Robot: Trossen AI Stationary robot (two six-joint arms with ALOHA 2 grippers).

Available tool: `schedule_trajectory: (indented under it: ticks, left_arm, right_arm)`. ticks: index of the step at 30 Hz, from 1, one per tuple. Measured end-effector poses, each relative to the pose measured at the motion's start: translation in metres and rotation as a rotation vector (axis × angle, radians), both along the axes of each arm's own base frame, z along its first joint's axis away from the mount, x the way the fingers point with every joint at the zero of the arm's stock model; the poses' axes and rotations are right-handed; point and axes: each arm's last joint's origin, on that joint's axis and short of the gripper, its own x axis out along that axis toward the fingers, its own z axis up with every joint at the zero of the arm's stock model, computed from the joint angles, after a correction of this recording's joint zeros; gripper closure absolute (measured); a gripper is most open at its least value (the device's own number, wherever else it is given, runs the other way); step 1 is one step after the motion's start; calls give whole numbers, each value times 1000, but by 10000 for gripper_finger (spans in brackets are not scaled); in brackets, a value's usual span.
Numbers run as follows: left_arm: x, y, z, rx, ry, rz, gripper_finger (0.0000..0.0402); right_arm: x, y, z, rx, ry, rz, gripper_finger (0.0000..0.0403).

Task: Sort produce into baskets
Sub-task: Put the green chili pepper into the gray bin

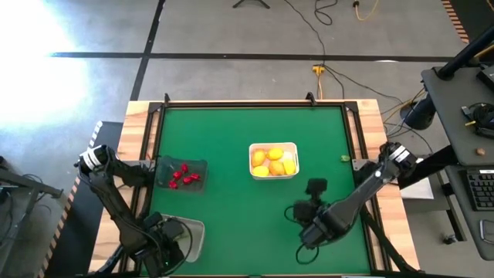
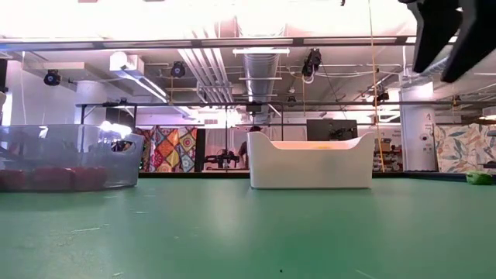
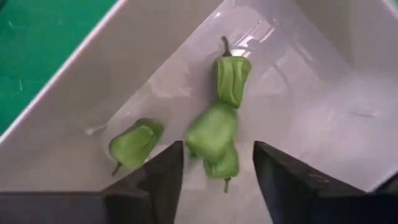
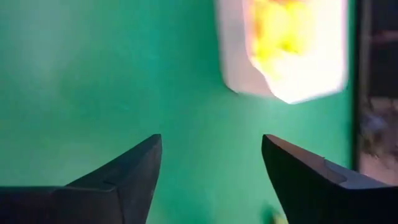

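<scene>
One small green piece (image 1: pixel 345 158) is left loose at the right table edge, nearer the right gripper (image 4: pixel 211 171), seen parted and empty at lower centre, while the left gripper (image 3: pixel 217 168) is held apart, empty, over the clear basket (image 1: pixel 194 235).

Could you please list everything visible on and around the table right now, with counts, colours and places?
White basket: one, opaque white, table centre.
Lemons: about five, yellow-orange, in the white basket.
Dark basket: one, smoky see-through, left of centre.
Red pieces: several, red, in the dark basket.
Clear basket: one, pale, near left corner.
Green peppers: four, green, in the clear basket.
Green piece: one, loose by the right edge.
Left gripper: open, above the peppers.
Right gripper: open, empty, over bare mat.
</scene>
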Motion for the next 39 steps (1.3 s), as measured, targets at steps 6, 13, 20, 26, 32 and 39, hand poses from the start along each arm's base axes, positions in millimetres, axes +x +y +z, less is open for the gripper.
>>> schedule_trajectory:
  ticks: [6,13,20,26,32,39]
  left_arm:
    - [3,-7,23,-19,11,-5,155]
    - [17,-7,87,252,-400,-120,123]
    - [34,2,125,914,-1037,-213,129]
    - [77,29,110,1007,-995,-52,137]
    - [112,52,86,996,-723,-70,142]
    - [117,55,83,1006,-676,-90,151]
  right_arm:
    - [-18,-45,22,96,193,-170,109]
    - [-39,-138,41,257,186,-433,118]
    - [-68,-232,47,310,-89,-1081,137]
    - [-87,-281,29,381,-59,-1298,158]
    - [-100,-313,-7,555,40,-1430,167]
    - [-112,-326,-52,635,201,-1564,166]
